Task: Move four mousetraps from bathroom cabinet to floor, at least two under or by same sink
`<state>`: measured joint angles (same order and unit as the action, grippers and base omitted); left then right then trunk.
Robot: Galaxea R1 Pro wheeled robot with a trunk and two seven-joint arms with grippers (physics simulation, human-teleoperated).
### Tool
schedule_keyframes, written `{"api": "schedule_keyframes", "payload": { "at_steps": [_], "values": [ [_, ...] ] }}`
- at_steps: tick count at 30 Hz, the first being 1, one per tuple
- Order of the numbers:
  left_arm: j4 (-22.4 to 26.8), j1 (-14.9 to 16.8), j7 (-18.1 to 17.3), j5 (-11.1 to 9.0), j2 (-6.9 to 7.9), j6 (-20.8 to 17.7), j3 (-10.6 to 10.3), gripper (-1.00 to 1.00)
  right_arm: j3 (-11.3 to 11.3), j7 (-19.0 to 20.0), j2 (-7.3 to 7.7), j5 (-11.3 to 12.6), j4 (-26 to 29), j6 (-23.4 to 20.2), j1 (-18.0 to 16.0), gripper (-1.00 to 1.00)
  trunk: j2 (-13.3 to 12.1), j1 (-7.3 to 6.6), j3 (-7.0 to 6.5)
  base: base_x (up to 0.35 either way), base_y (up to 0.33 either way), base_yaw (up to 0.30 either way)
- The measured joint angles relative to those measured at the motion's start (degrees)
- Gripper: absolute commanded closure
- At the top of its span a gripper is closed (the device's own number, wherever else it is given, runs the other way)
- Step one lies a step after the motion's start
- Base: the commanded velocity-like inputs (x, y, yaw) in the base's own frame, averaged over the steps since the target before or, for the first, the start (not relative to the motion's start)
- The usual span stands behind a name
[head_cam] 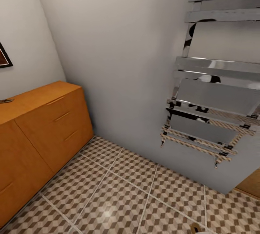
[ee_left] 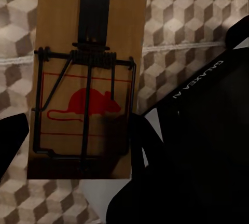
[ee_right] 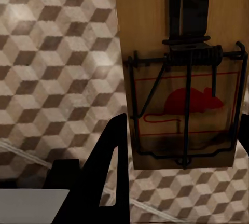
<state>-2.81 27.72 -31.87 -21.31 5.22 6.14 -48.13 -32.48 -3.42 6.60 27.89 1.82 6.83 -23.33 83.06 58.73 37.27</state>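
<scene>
Mousetrap (ee_left: 83, 79) held lengthwise in left end effector (ee_left: 78, 146), another mousetrap (ee_right: 181, 73) in right end effector (ee_right: 181, 146), both over bathroom floor (ee_right: 57, 68).

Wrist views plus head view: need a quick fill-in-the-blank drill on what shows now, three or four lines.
1. The mouse drawn on the mousetrap in the left wrist view is ____.
2. In the right wrist view, behind the second mousetrap, lies the cube-patterned ____.
3. In the head view, the orange-brown cabinet has its drawers ____.
4. The towel rail on the wall is ____-coloured.

Missing words: red; floor; shut; chrome
</scene>
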Motion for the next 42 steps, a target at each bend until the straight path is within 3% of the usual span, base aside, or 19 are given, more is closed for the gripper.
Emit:
{"api": "schedule_keyframes", "payload": {
  "at_steps": [22,42],
  "values": [
    [-0.01,0.00,0.01,0.00,0.00,0.01,0.00,1.00,0.00,0.02,-0.18,-0.01,-0.03,0.01,0.01,1.00,0.00,0.00,0.99,0.000,0.000,-0.256],
    [-0.01,0.00,0.01,0.01,0.00,0.02,0.00,1.00,-0.01,0.02,-0.19,-0.01,-0.07,0.01,0.02,1.00,0.00,0.00,1.03,0.000,0.000,-0.284]
  ]
}}
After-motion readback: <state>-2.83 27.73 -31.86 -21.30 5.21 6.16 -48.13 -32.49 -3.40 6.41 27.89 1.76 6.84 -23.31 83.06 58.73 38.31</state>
